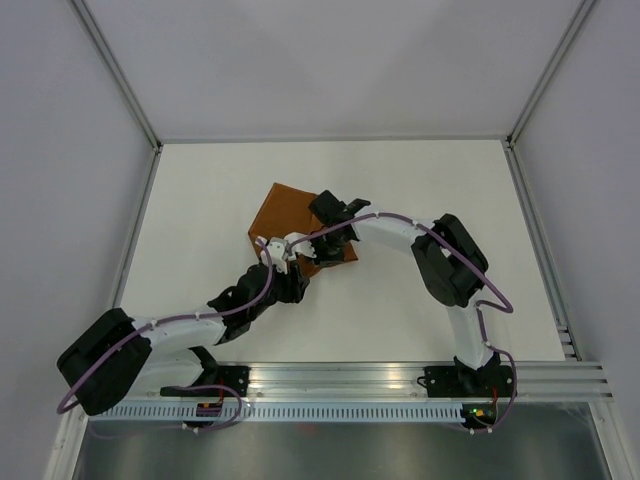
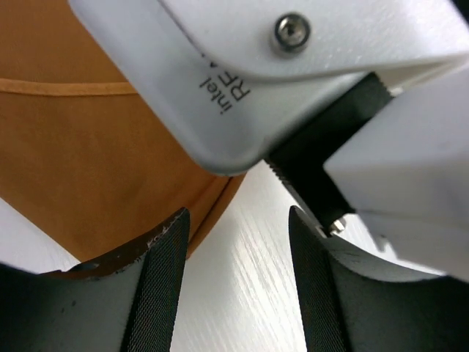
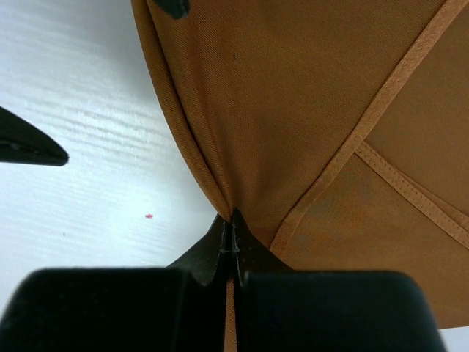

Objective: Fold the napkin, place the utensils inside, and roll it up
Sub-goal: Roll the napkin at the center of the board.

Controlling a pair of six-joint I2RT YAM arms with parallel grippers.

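Observation:
The rust-orange napkin (image 1: 284, 214) lies folded on the white table, mid-left. My right gripper (image 1: 324, 240) is over its right part. In the right wrist view that gripper (image 3: 233, 220) is shut on a pinched fold of the napkin (image 3: 293, 95), whose hemmed edges run diagonally beyond. My left gripper (image 1: 283, 248) sits at the napkin's near edge. In the left wrist view it (image 2: 236, 220) stands open with only bare table between its fingers. The napkin (image 2: 88, 161) edge lies just beside the left finger (image 2: 157, 279). The utensils are out of view.
The right arm's white wrist camera housing (image 2: 293, 66) hangs close above the left gripper. The two arms crowd together over the napkin. Grey walls and metal rails (image 1: 130, 235) border the table (image 1: 450, 190).

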